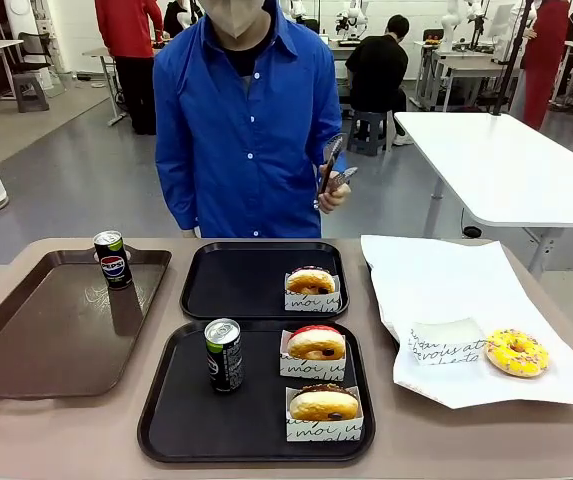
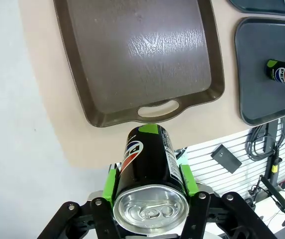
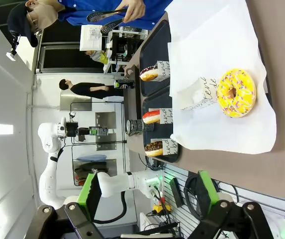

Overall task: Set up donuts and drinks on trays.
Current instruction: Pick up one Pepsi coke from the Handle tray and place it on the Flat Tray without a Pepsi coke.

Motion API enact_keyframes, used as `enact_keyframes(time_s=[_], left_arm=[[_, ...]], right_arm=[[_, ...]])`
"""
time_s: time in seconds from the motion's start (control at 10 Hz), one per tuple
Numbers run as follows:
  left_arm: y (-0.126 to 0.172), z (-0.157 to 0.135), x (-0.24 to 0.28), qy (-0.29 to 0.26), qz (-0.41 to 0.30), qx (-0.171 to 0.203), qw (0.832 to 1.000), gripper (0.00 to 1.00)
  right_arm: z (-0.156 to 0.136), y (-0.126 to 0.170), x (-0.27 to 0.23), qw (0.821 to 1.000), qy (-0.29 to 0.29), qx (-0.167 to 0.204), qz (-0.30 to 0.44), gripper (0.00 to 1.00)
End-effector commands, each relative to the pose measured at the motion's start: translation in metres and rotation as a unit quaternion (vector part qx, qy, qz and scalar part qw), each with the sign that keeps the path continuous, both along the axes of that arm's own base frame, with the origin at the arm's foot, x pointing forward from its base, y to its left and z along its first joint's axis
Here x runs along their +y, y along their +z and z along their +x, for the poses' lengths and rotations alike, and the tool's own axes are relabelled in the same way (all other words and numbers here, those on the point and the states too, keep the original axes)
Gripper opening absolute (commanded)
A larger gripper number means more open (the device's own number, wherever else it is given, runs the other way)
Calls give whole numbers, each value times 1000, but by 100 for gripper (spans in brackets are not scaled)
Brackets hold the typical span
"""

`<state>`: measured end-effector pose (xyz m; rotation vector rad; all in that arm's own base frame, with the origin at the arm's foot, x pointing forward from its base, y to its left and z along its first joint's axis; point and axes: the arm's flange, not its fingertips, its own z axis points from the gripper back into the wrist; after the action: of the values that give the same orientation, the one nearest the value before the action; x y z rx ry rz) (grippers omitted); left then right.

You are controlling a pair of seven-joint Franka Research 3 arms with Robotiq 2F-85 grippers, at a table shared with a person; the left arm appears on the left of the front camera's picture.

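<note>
Two black trays lie mid-table. The far tray (image 1: 236,285) holds a chocolate donut (image 1: 311,283) in a sleeve. On the near tray (image 1: 186,420) stand a black-green can (image 1: 224,355), a red-iced donut (image 1: 316,343) and a chocolate donut (image 1: 324,403). A yellow sprinkled donut (image 1: 517,352) (image 3: 237,92) lies on white paper beside an empty sleeve (image 1: 446,340). My left gripper (image 2: 149,181) is shut on a black-green Pepsi can (image 2: 149,159), held off the table's edge by the brown tray's handle. My right gripper (image 3: 147,199) hangs open and empty, well back from the yellow donut.
A glossy brown tray (image 1: 56,340) (image 2: 137,55) at the left carries a Pepsi can (image 1: 113,259) in its far corner. A person in a blue shirt stands across the table holding tongs (image 1: 331,165). The white paper (image 1: 446,280) covers the right side.
</note>
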<state>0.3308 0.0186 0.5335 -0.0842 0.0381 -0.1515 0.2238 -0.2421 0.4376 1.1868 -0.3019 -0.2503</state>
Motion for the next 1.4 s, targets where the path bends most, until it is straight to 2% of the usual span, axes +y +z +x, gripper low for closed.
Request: enact_keyframes(time_s=[0.0,0.2,0.5,0.7,1.2,1.3], left_arm=[[3,-4,2,-6,1,-3,1000,59],[0,0,0,0,0,0,1000,59],[4,10,-37,-79,30,-9,996,59],[11,16,-65,-102,51,-4,993,59],[14,16,-95,-204,40,30,978,59],[15,16,-99,-219,36,27,975,59]], right_arm=[[3,1,1,1000,-1,-9,8,100],[3,1,1,1000,-1,-9,8,100],[3,1,1,1000,-1,-9,8,100],[3,1,1,1000,-1,-9,8,100],[3,1,1,1000,-1,-9,8,100],[3,1,1,1000,-1,-9,8,100]])
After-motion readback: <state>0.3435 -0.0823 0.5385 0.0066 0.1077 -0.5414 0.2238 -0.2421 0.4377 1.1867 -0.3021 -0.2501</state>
